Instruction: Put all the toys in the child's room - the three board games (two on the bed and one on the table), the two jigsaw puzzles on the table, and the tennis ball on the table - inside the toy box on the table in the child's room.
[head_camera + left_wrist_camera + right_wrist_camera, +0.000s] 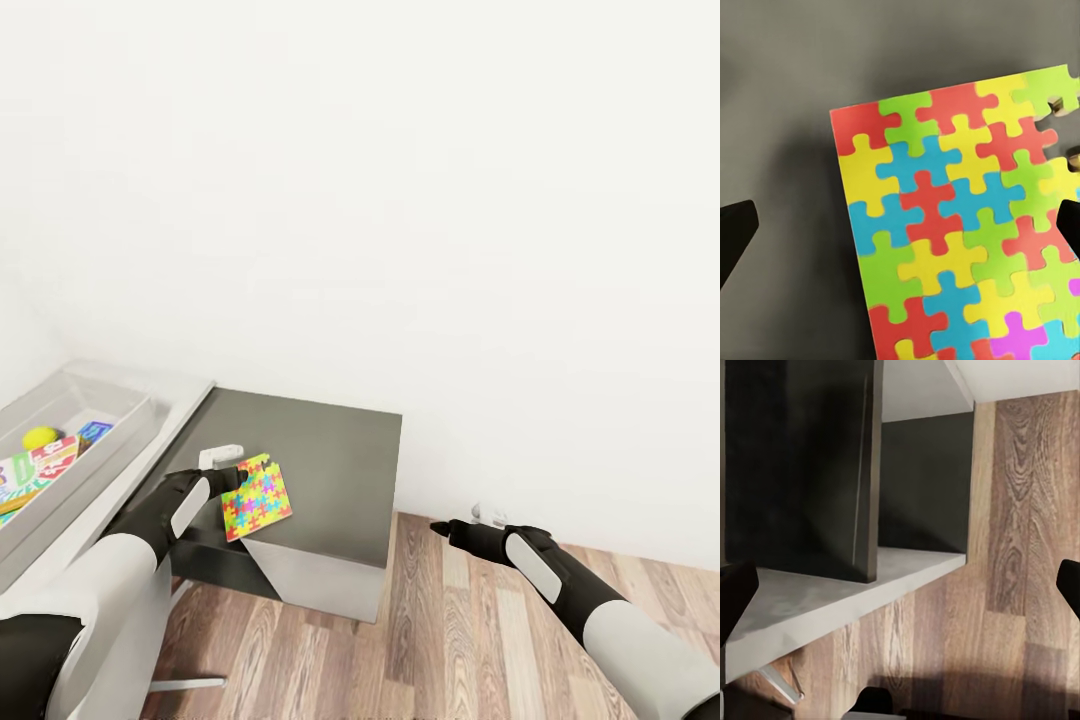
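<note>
A jigsaw puzzle (258, 497), a thin square of bright interlocking patches, is over the near left part of the low dark grey desk (330, 450). My left gripper (240, 478) is open right at the puzzle's upper left edge. In the left wrist view the puzzle (960, 225) spans most of the space between the wide-spread fingertips (735, 240). Whether it rests flat on the desk I cannot tell. The toy box (135, 425) stands on the light grey table (185, 405) at left. It holds the tennis ball (40, 437) and colourful board games (40, 468). My right gripper (438, 526) is open over the floor.
A plain white wall rises close behind the desk and table. Wood-plank floor (450, 640) spreads to the right of the dark desk. A small white bracket-like piece (220, 457) is part of my left gripper. A thin pale leg (190, 684) lies on the floor below.
</note>
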Available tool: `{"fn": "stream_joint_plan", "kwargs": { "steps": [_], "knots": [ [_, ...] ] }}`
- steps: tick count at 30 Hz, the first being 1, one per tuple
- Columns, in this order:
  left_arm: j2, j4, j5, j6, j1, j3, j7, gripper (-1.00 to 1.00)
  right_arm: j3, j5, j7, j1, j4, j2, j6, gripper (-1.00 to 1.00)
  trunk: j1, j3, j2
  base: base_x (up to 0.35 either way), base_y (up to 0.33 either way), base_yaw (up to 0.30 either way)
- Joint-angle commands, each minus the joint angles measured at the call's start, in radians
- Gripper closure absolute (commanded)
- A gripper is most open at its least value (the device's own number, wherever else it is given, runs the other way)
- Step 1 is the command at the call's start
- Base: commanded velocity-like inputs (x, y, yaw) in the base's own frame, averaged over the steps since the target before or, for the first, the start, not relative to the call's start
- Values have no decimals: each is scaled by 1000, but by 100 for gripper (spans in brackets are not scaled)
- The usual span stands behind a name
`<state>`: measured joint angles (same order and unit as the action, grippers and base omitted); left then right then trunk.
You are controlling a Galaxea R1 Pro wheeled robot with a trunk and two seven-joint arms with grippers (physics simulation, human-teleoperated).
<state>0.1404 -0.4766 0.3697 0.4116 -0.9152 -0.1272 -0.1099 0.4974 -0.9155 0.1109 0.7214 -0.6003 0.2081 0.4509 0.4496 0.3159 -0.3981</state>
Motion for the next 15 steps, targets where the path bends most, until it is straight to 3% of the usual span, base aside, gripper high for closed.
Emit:
{"fn": "stream_joint_plan", "kwargs": {
  "steps": [1,15],
  "knots": [
    [1,-2,11,4,-1,-8,-8,-100,4,-1,1,1,-1,1,2,-100,1,3,-2,0,0,0],
    [1,-2,11,8,-1,-8,-7,-100,4,0,1,1,-1,-3,2,-100,1,26,-2,0,0,0]
  ]
}}
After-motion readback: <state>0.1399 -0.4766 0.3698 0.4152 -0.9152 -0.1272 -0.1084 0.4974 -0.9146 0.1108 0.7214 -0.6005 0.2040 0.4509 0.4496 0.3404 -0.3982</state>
